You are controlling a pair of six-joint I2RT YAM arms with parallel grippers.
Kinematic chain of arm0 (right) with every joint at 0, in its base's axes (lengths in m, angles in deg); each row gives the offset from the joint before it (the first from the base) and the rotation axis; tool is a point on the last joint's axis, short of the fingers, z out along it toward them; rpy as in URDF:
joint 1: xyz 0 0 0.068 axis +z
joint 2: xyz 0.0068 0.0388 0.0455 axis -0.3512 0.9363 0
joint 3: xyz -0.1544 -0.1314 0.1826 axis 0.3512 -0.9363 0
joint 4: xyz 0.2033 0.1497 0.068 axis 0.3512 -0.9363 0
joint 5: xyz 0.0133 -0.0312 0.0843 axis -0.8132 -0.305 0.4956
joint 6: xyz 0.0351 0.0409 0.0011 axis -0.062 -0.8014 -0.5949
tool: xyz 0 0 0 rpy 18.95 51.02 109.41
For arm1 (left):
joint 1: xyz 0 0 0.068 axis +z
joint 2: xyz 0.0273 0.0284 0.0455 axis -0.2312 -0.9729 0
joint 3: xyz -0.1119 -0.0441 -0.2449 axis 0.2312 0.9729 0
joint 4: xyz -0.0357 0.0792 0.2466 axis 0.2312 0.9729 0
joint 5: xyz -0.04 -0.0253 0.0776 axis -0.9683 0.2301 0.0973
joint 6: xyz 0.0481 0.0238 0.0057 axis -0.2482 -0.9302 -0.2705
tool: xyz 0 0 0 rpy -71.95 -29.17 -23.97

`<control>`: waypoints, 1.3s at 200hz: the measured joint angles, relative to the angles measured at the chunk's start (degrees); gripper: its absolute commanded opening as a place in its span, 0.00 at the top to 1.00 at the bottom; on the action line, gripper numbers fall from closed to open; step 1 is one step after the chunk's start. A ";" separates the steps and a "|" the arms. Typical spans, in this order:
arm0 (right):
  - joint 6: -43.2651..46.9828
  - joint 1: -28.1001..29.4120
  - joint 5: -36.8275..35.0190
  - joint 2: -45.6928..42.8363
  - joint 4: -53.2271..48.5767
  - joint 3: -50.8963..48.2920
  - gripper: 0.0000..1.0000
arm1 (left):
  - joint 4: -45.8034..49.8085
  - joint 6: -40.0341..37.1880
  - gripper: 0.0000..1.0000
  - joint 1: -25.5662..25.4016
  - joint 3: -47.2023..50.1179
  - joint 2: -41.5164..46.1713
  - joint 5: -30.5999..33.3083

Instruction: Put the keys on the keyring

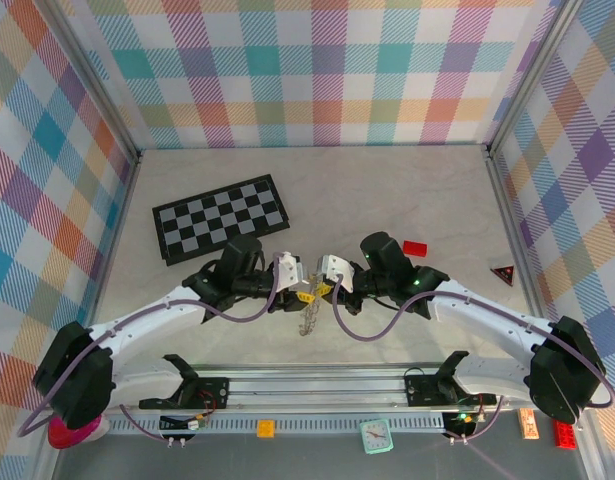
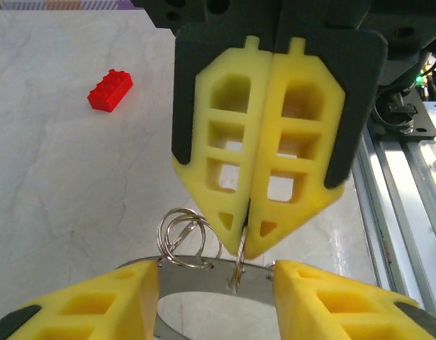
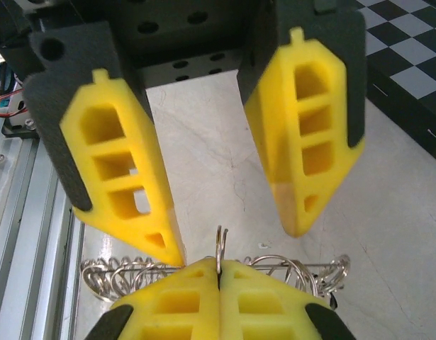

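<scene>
— Just off the board's [image 1: 222,215] near right corner, what are the grippers doing?
— Right gripper [image 3: 219,280] is pinching a thin loop of the keyring [image 3: 122,275], fingers pressed fully together. Left gripper [image 3: 234,241] is facing it, standing about half open, clamping nothing.
— Keyring sitting where?
— Under both tips, nearer the arms than the board. Hanging, not lying.
— Keys?
— Too small to tell.
</scene>
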 measured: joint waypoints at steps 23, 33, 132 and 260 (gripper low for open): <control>0.02 0.00 0.00 -0.02 0.07 -0.13 1.00 | -1.14 2.38 0.51 0.00 3.91 6.36 2.60; 0.04 0.00 0.00 -0.02 0.11 -0.24 1.00 | -1.20 3.45 0.51 0.00 5.11 8.76 4.11; 0.22 0.00 1.73 -0.17 1.03 -0.55 1.00 | -1.90 6.56 0.64 0.00 6.80 9.75 6.03; 0.68 -0.11 6.67 3.39 1.09 0.66 1.00 | -6.64 6.45 1.00 -0.31 6.45 2.82 -2.27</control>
